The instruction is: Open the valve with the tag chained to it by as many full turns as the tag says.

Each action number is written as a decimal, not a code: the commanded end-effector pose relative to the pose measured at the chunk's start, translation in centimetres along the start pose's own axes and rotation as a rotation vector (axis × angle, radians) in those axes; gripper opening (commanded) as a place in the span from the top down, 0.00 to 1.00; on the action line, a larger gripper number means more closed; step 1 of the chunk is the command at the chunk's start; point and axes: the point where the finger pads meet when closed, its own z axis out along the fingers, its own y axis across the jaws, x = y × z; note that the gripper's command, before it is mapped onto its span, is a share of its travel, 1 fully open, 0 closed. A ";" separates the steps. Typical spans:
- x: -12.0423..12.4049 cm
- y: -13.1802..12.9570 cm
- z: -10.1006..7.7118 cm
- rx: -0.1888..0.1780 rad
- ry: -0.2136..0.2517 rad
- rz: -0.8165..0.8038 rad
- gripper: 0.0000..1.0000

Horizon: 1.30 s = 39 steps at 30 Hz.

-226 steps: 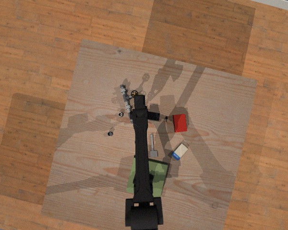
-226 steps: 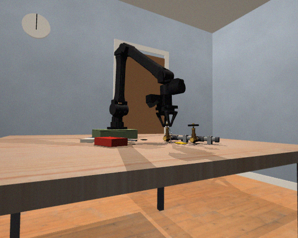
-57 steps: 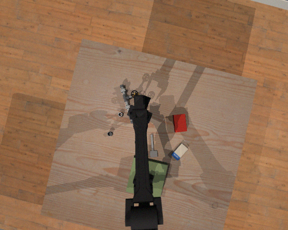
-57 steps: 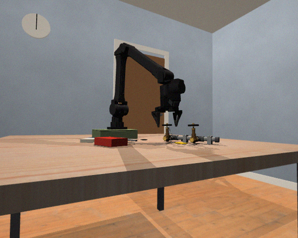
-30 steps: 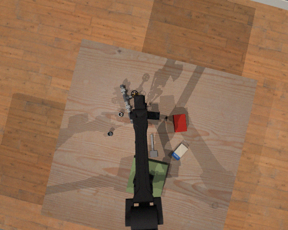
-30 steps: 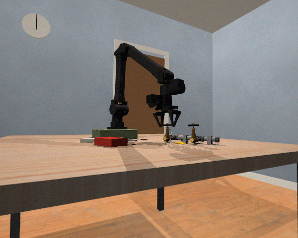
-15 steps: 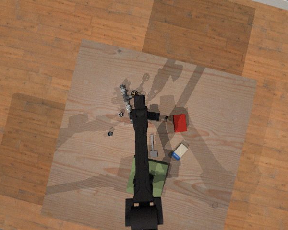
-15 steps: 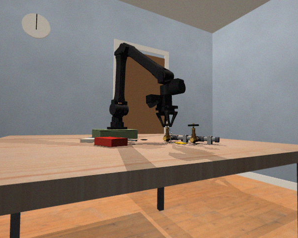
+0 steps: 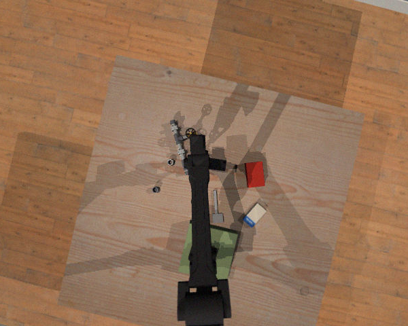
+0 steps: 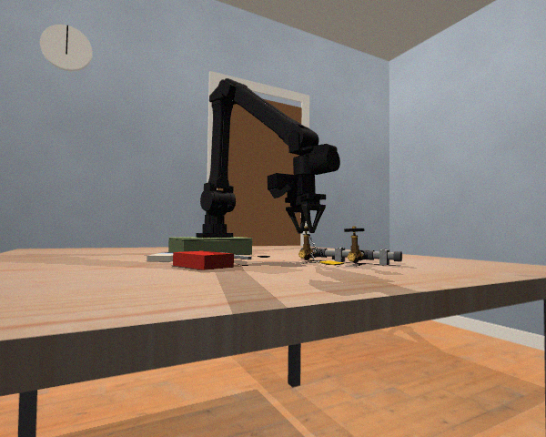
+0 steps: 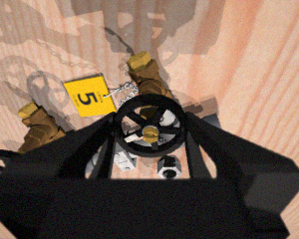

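Note:
In the wrist view my gripper [image 11: 149, 119] is shut on the black handwheel [image 11: 149, 130] of a brass valve, one finger on each side of the rim. A yellow tag [image 11: 90, 96] marked 5 hangs from this valve by a short chain [image 11: 122, 91]. A second brass valve [image 11: 37, 126] lies at the left. In the side view my gripper [image 10: 306, 228] points straight down onto the tagged valve [image 10: 305, 249]. The other valve [image 10: 354, 242] stands free to its right on the grey pipe [image 10: 365, 255]. In the top view the arm hides the held handwheel, and the pipe [image 9: 177, 142] shows beside it.
A red box [image 9: 255, 174], a white and blue box [image 9: 254, 214] and a grey tool [image 9: 216, 208] lie right of the arm. Two loose nuts [image 9: 171, 161] [image 9: 156, 189] lie to its left. The arm's base stands on a green block [image 9: 211, 250].

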 end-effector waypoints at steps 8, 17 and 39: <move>0.4 1.1 -1.4 -0.030 0.004 -0.043 1.00; 0.4 1.1 -1.4 -0.030 0.001 -0.235 1.00; 0.2 1.1 -1.4 -0.031 -0.011 -1.180 1.00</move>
